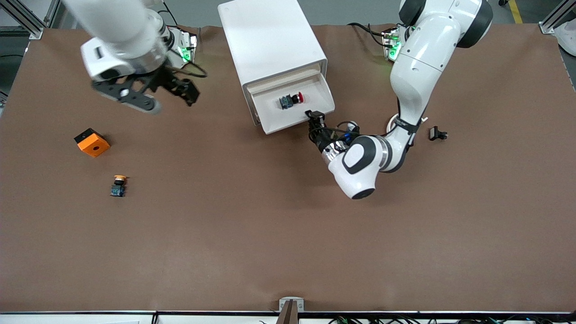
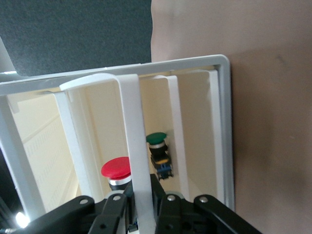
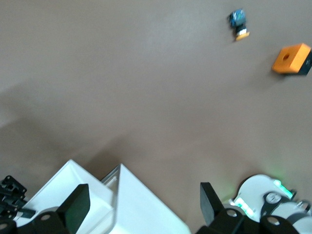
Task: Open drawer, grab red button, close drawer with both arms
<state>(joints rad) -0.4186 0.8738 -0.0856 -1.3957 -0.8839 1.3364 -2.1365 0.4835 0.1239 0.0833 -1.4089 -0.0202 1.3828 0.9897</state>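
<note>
- Two arms in view; cabinet (image 1: 272, 42) stands at the robots' end of the table, about 12 o'clock from table centre in the front view.
- One drawer (image 1: 288, 118), the second from the top, is pulled out toward the front camera.
- Button (image 1: 291, 100) with red cap lies on its side inside the open drawer, near the middle of the tray.
- Left gripper (image 1: 315, 116) sits at the drawer's front edge, toward the left arm's end, at roughly 4 o'clock from the button; fingers (image 2: 168, 204) clenched on the drawer's front lip.
- Left wrist view: a green-capped button (image 2: 157, 146) lies in a lower drawer.
- Right gripper (image 1: 155, 95) hovers over bare table toward the right arm's end, jaws spread wide, holding nothing; that arm is moving.
- Orange cube (image 1: 92, 142) lies at 7 o'clock from the right gripper.
- Yellow-capped button (image 1: 119, 185) is nearer the front camera than the cube.
- Small black part (image 1: 437, 133) lies near the left arm's end.
</note>
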